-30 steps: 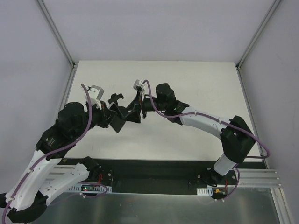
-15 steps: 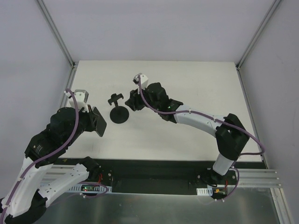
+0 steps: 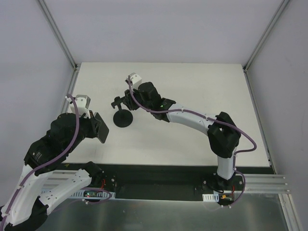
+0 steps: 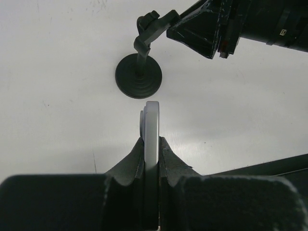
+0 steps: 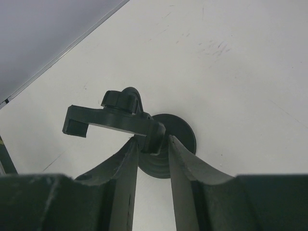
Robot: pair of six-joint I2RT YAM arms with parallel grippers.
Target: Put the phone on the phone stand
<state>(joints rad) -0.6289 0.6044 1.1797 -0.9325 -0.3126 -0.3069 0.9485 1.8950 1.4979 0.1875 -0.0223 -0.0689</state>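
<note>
Though indistinct from above, the phone (image 4: 152, 120) is clamped edge-on in the left hand (image 4: 151, 144); the right hand (image 5: 151, 139) straddles the phone stand (image 5: 113, 120), contact unclear.

We see the phone stand (image 4: 138, 77) as matt black plastic, its disc ridged; the phone (image 4: 152, 126) shows a smooth pale satin edge; the table (image 4: 53, 86) looks matt white, faintly scuffed

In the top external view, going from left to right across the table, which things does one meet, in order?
the phone → the phone stand → the right arm's elbow
</note>
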